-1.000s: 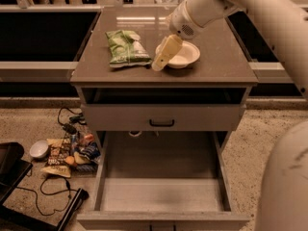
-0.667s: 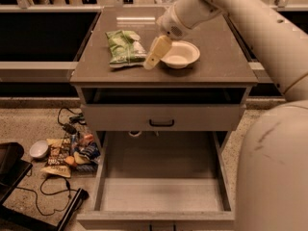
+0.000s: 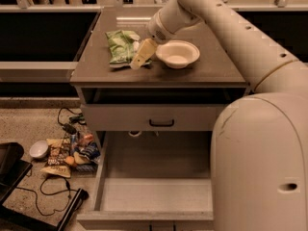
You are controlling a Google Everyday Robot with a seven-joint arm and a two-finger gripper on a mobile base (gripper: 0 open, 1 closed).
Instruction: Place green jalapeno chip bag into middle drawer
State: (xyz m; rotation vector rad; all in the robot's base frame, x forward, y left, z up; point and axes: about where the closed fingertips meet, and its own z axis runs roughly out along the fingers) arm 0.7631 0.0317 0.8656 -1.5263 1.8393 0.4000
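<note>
The green jalapeno chip bag (image 3: 120, 45) lies flat on the cabinet top (image 3: 202, 73), left of centre. My gripper (image 3: 142, 55) hangs at the end of the white arm, tip pointing down-left, at the bag's right edge and between the bag and a white bowl (image 3: 177, 54). I cannot tell whether it touches the bag. The middle drawer (image 3: 154, 196) is pulled out wide below, with a bare pale grey floor. Its right part is hidden behind my body.
A shut drawer front with a black handle (image 3: 161, 122) sits above the open drawer. On the floor to the left lie snack packets (image 3: 67, 155), a small white bowl (image 3: 38, 149), black cables (image 3: 53, 189) and a black case (image 3: 9, 165). My body (image 3: 262, 167) fills the right foreground.
The arm has swung left. The gripper has moved from the bowl's left rim to the right edge of the green bag. The bag and bowl have not moved.
</note>
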